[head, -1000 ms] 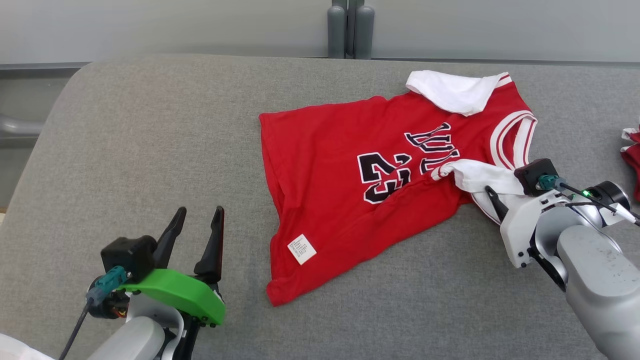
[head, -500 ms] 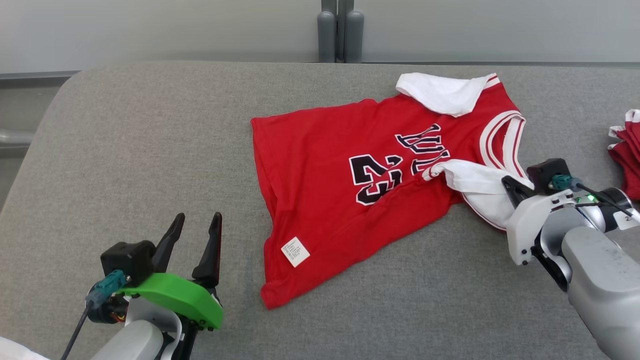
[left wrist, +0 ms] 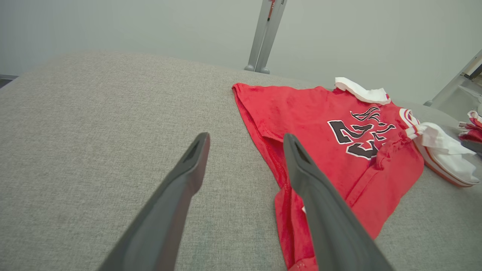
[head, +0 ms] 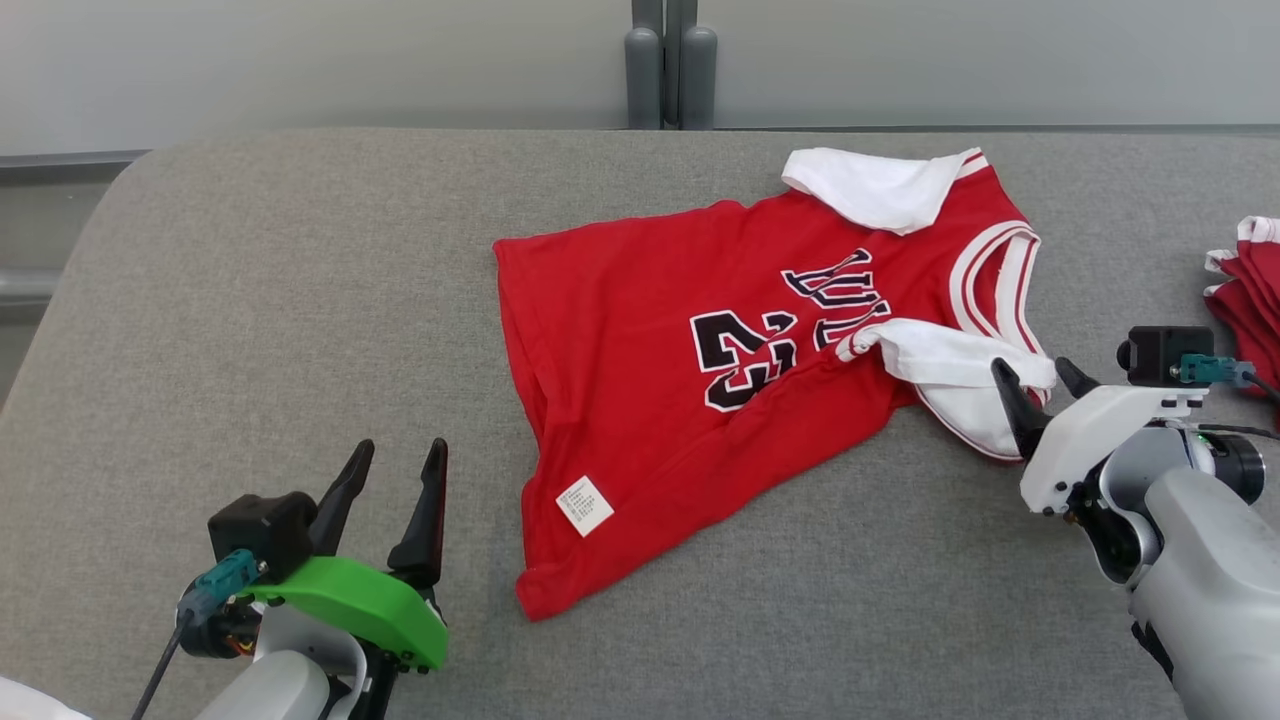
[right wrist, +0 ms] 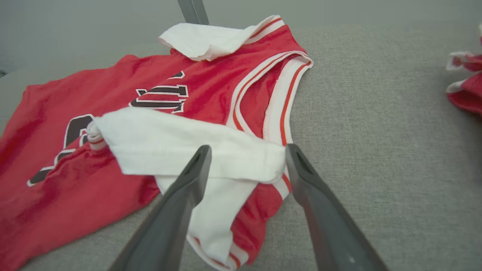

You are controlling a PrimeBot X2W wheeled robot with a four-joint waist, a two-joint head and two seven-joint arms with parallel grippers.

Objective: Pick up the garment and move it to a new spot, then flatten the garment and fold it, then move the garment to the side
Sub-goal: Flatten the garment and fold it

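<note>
1. One garment (head: pixel 700 400), red with black "23", lying mostly flat mid-way along one grey padded surface (head: pixel 250 300), collar toward the right.
2. Two white sleeves: far one (head: pixel 870 185) folded over the shoulder, near one (head: pixel 950 360) across the chest.
3. One white label (head: pixel 584 504) by the hem.
4. Right gripper (head: pixel 1030 367): fingers apart at the near sleeve's edge, clamping nothing.
5. Left gripper (head: pixel 400 447): fingers apart, empty, clear of the hem.
6. One other red piece (head: pixel 1245 290) at the right edge.

The right claw (head: pixel 1028 366) has opened, releasing the garment (head: pixel 640 400).
</note>
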